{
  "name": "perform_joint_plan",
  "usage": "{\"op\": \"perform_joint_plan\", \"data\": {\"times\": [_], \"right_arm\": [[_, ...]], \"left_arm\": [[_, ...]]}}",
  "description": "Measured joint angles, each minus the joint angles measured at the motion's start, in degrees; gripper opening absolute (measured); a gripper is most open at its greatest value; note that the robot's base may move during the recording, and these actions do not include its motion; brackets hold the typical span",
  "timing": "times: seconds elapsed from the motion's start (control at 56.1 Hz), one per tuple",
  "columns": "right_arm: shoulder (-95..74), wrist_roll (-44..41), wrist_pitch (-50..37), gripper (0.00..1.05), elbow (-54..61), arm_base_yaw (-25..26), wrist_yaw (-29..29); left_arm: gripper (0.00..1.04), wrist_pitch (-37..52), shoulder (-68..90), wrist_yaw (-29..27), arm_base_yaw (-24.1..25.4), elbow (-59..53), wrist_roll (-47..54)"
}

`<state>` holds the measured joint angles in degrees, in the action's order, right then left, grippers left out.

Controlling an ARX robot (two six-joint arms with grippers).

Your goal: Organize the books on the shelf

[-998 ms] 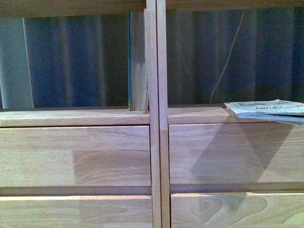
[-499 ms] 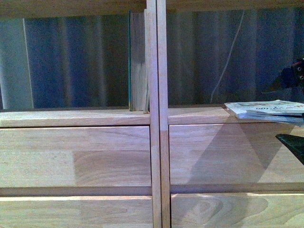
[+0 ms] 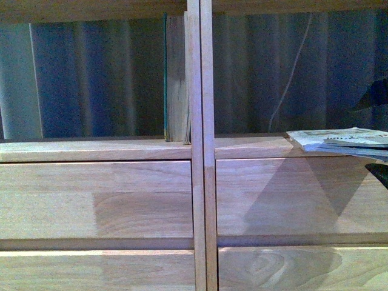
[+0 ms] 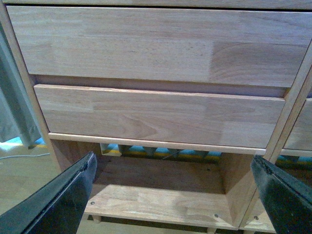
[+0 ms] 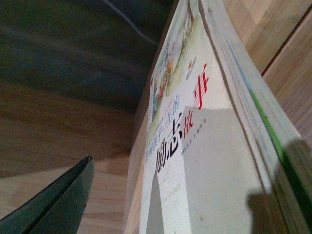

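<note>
Moved: the right gripper [image 3: 381, 133] has come in at the far right edge of the front view, where a second ago nothing showed; its lower finger shows less than half a second ago. The books sit much as before.
Magazine: the thin pale magazine [image 3: 337, 140] lies flat on the right-hand shelf board, its front edge overhanging the drawer below. Its cover, with red and black printed characters, fills the right wrist view.
Teal book: the thicker teal book [image 3: 176, 79] stands upright in the left compartment, touching the central divider [image 3: 200, 182].
Right gripper: spread open, one dark finger above the magazine and one below; in the wrist view a finger [image 5: 58, 202] stands apart from the cover, so nothing is gripped yet.
Left gripper: spread wide [image 4: 173, 195] and empty, low down facing the lower drawer fronts [image 4: 156, 117].
Shelf: the light-wood shelf [image 3: 97, 150] holds both books, in separate columns.
Done: one book appears placed, upright.
Left: the magazine probably needs to be gripped, lifted, turned on edge and stood up, likely beside the teal book.
</note>
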<state>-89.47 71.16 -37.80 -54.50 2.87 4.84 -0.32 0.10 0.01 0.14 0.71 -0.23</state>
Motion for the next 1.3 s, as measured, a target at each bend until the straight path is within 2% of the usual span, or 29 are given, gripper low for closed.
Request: {"op": "perform_joint_plan", "data": {"times": [0.053,0.232,0.517,0.588,0.766,0.98,0.998,1.069,1.14,1.158,1.176,1.211,1.3], "right_arm": [[0.00,0.00,0.00,0.94,-0.13,0.15,-0.11],[-0.20,0.87,-0.59,0.54,-0.28,-1.18,0.28],[-1.22,1.99,-1.77,0.12,-0.02,-3.39,0.28],[-1.22,2.51,-2.47,0.08,0.20,-3.15,0.68],[-1.09,4.00,-4.22,0.07,1.92,-1.44,2.84],[2.91,6.86,-8.20,0.07,6.34,0.87,8.09],[3.19,7.21,-8.39,0.07,6.58,0.98,8.52],[5.27,8.33,-10.16,0.07,8.04,1.77,10.54],[7.69,9.27,-11.80,0.07,8.92,2.36,12.90],[8.52,9.49,-12.37,0.07,9.16,2.58,13.92],[9.33,9.94,-12.87,0.07,9.33,2.82,14.82],[10.54,10.36,-13.55,0.07,9.51,3.10,15.91],[13.60,11.04,-15.26,0.07,9.75,3.54,18.43]], "left_arm": [[0.97,0.00,0.00,0.00,-0.02,0.00,0.00],[0.97,0.00,0.00,0.00,0.00,0.00,0.00],[0.97,0.00,0.00,0.00,0.00,0.00,0.00],[0.97,0.00,0.00,0.00,0.00,0.00,0.00],[0.97,0.00,0.00,0.00,0.00,0.00,0.00],[0.97,0.00,0.04,0.61,0.07,0.00,-0.09],[0.97,0.15,0.28,1.90,0.42,0.02,-0.20],[0.97,4.96,5.84,21.33,7.65,0.76,-2.56],[0.97,10.21,13.33,35.28,14.53,2.71,-5.01],[0.97,11.04,14.62,36.44,15.61,3.23,-5.18],[0.97,12.57,17.09,40.94,17.51,4.24,-5.88],[0.97,14.86,20.81,45.40,19.54,5.90,-7.06],[0.97,19.98,30.25,52.30,21.90,10.51,-10.10]]}}
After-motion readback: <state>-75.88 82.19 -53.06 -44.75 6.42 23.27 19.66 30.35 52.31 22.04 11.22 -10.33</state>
